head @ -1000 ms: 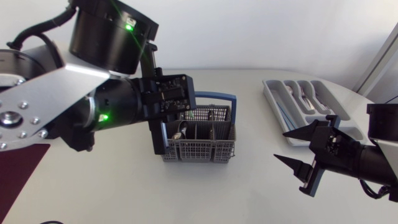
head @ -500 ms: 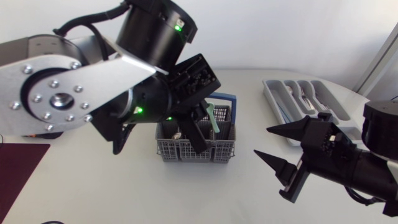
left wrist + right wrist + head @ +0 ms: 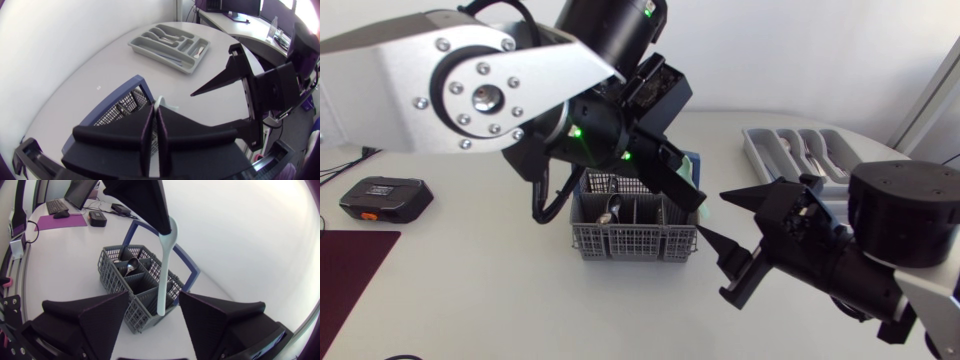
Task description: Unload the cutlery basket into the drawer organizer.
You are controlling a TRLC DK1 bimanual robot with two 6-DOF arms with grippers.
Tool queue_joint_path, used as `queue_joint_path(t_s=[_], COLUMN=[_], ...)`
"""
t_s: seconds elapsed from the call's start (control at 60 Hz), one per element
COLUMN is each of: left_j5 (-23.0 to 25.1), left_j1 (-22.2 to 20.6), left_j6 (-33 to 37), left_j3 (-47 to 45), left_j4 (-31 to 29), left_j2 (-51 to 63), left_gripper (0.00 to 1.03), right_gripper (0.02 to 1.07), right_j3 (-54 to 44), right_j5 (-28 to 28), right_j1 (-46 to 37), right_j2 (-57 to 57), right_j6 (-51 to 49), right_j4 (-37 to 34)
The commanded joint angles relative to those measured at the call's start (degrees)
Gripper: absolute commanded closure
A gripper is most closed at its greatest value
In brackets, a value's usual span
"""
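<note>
1. White worktop [image 3: 470, 290] carries the cutlery basket [image 3: 635, 240], with the drawer organizer [image 3: 755, 155] well apart to its right.
2. Left pincer [image 3: 154, 111] is clamped on a pale utensil [image 3: 165, 270] above the basket's right end.
3. Right pincer [image 3: 713, 214] gapes wide beside it, holding nothing.

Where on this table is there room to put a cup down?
Bare tabletop lies between the basket, the small black box and the dark mat. Between basket and tray it is crowded: the left gripper holds a pale utensil, the right gripper open beside it.
</note>
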Motion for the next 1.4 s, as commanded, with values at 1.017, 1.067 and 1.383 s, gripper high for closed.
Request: queue_joint_path(t_s=[1.017,1.067,1.383], left_j5=[9.82,9.91,10.35], left_j1=[4.91,5.0,4.82], left_j6=[-10.18,-10.26,-10.26], left_j3=[5.64,5.55,5.64], left_j4=[-4.56,-4.56,-4.56], left_j2=[5.07,5.07,4.98], left_gripper=[1.0,1.0,1.0], right_gripper=[0.93,0.95,0.97], right_j3=[6.69,6.52,5.55], right_j5=[13.97,13.89,13.45], right_j1=[5.47,5.47,5.47], right_j2=[17.65,17.65,17.38], right_j6=[-2.22,-2.13,-2.13], right_j4=[14.64,14.56,14.47])
